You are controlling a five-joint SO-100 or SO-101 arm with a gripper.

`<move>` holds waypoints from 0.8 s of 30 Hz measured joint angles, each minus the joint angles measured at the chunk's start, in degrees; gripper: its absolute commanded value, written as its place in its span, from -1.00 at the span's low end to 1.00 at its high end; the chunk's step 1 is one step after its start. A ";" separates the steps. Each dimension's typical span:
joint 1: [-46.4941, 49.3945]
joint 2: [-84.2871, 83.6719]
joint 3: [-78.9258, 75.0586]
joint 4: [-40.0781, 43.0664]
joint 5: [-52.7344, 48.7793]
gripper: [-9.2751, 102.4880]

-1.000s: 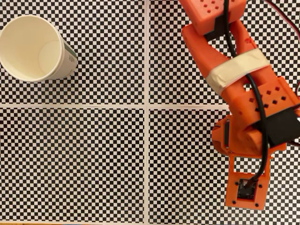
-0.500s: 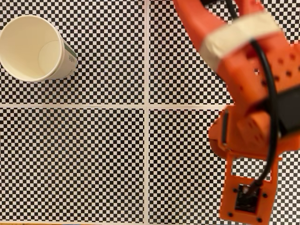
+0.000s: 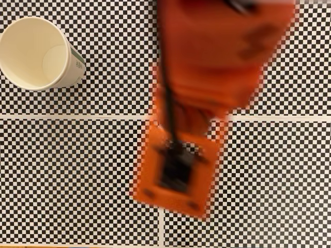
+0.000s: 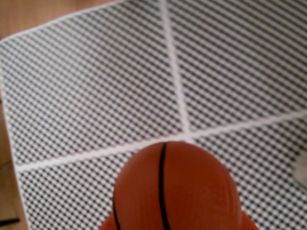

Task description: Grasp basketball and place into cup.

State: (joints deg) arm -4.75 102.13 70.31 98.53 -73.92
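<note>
Basketball [image 4: 175, 189]: orange, black seams, close to the wrist camera at bottom centre, orange pincer parts touching its lower sides; the pincer grips it, raised above the checkered desk [image 4: 96, 86]. Arm [image 3: 207, 77]: blurred in the fixed view, over the mat's centre. Cup [image 3: 36, 51]: white, upright, upper left, well apart.

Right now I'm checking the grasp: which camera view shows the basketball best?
The wrist view: the basketball sits large at bottom centre, its black seams plain, though slightly blurred. In the fixed view the blurred orange arm covers where it would be.
</note>
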 measured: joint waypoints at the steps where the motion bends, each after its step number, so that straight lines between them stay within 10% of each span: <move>1: 0.88 1.05 1.76 0.00 -0.53 -0.59; 24: 33.22 10.20 6.86 -0.26 -17.93 -0.69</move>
State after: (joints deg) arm 28.48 112.32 77.17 98.26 -91.85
